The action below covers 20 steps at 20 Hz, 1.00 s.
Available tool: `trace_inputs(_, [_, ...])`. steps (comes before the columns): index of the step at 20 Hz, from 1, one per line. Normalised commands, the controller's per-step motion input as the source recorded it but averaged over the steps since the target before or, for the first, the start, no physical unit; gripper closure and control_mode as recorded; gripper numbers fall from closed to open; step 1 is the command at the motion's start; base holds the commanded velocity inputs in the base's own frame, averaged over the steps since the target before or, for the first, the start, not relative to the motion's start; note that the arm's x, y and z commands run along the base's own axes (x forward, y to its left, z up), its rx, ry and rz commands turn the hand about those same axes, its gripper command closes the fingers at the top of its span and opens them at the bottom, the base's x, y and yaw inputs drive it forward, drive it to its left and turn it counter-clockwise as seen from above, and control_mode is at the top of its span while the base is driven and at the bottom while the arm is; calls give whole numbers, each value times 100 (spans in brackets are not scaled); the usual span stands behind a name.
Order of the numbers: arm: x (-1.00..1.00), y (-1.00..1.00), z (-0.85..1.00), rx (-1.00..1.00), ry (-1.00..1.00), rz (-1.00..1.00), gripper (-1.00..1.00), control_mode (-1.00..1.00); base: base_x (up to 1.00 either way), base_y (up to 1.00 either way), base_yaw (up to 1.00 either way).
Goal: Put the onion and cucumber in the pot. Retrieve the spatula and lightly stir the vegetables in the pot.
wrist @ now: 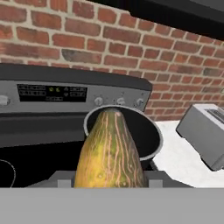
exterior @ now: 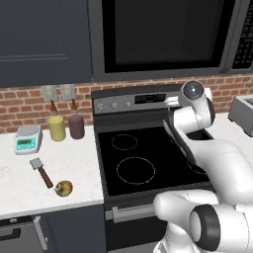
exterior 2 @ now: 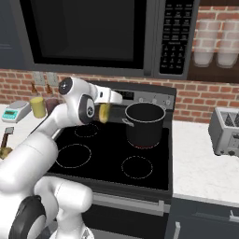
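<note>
2 base cams sit behind the arm, high, angled forward and down. Left one takes in the stove (exterior: 143,158) and the left surface (exterior: 49,173); right one takes in the stove plus the right surface (exterior 2: 200,158) and toaster (exterior 2: 226,130). Overlap: cooktop, control panel, brick wall. Hand cam looks along the claw (wrist: 109,181), very close, facing the pot (wrist: 151,131) and back wall.
</note>
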Motion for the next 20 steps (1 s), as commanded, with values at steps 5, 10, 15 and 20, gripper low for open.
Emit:
trace_inputs(5, [15, -9, -7, -26, 0, 1, 100, -100, 0, 0, 0])
trace_inputs(10, [27, -29, -16, -21, 0, 1, 100, -100, 0, 0, 0])
trace_inputs(15, [34, -29, -8, -15, 0, 6, 100, -100, 0, 0, 0])
trace_inputs(20, [28, -20, -6, -6, 0, 9, 100, -100, 0, 0, 0])
